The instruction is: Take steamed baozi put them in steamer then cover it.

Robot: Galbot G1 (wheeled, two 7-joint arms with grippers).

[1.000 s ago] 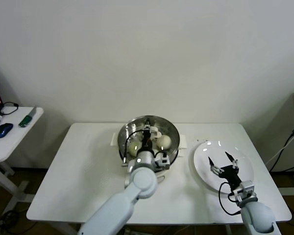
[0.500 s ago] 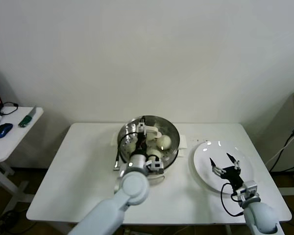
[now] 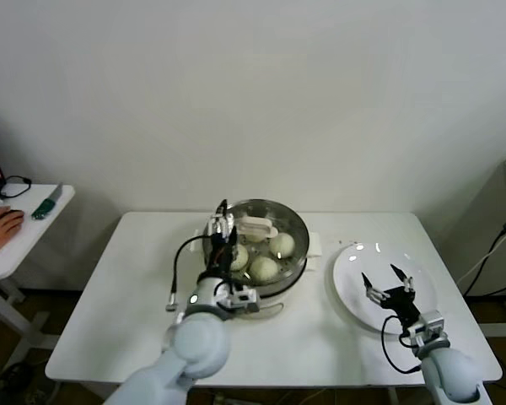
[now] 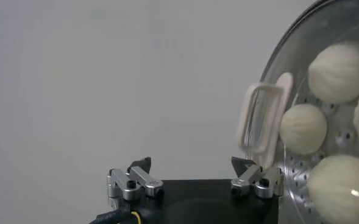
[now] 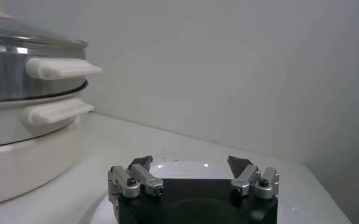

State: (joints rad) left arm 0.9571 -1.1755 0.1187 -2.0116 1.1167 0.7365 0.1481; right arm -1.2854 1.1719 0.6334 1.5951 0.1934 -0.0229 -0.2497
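Looks abt done: baozi [image 3: 264, 267] in steamer [image 3: 297, 224] w/ lid [image 4: 301, 79] on; left pincer [image 3: 222, 223] open, empty, above steamer's left rim; right pincer [image 3: 384, 279] open, empty, over plate [image 3: 352, 257] right of steamer.

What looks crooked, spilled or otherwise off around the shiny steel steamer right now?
Nothing stands out. The clear glass lid sits level on the round steel steamer, cream-white buns showing through it. The open left gripper is at its rim, holding nothing. The flat white plate is bare, with the open right gripper above it.
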